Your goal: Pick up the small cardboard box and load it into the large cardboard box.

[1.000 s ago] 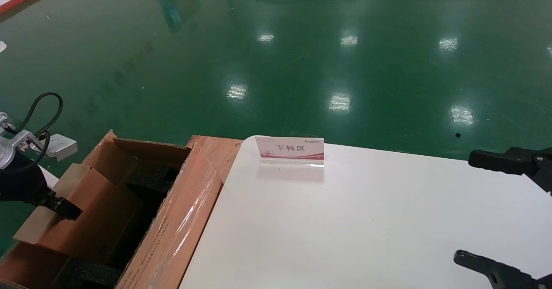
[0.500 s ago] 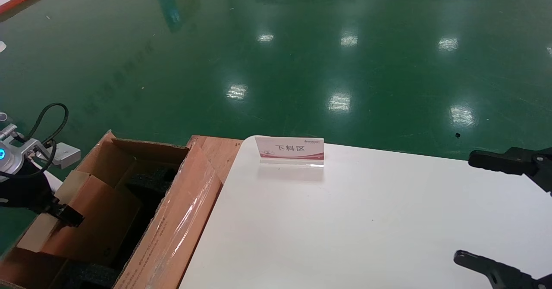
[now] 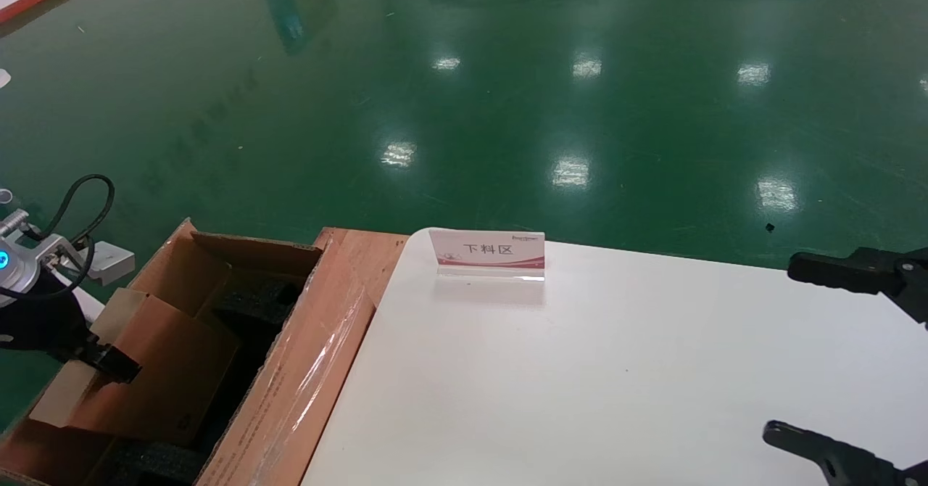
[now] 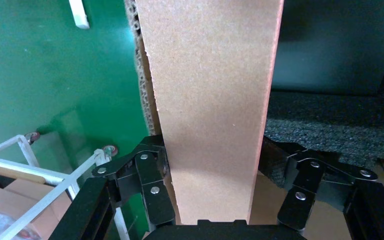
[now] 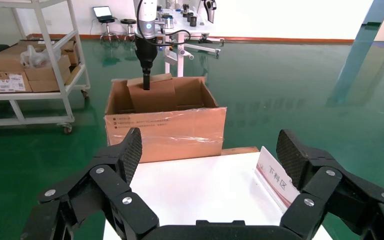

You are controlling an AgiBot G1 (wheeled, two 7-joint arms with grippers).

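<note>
The small cardboard box (image 3: 163, 370) is a plain pinkish-brown carton. It stands tilted inside the large cardboard box (image 3: 304, 370), over the black foam (image 3: 254, 305). My left gripper (image 3: 109, 363) is shut on the small box's upper edge at the large box's left side. In the left wrist view the small box (image 4: 212, 90) fills the gap between the fingers of my left gripper (image 4: 215, 150), with foam (image 4: 330, 125) beside it. My right gripper (image 3: 812, 355) is open and empty over the table's right end. The right wrist view shows the right gripper (image 5: 209, 142), the large box (image 5: 165, 132) and the small box (image 5: 152, 95).
A white table (image 3: 616, 384) lies right of the large box, with a small sign stand (image 3: 487, 252) at its far edge. A green floor surrounds it. A white shelf cart with cartons (image 5: 25, 75) stands beyond the large box.
My left gripper has moved slightly down with the small box, which sits a little lower in the large box. The right arm has not moved.
</note>
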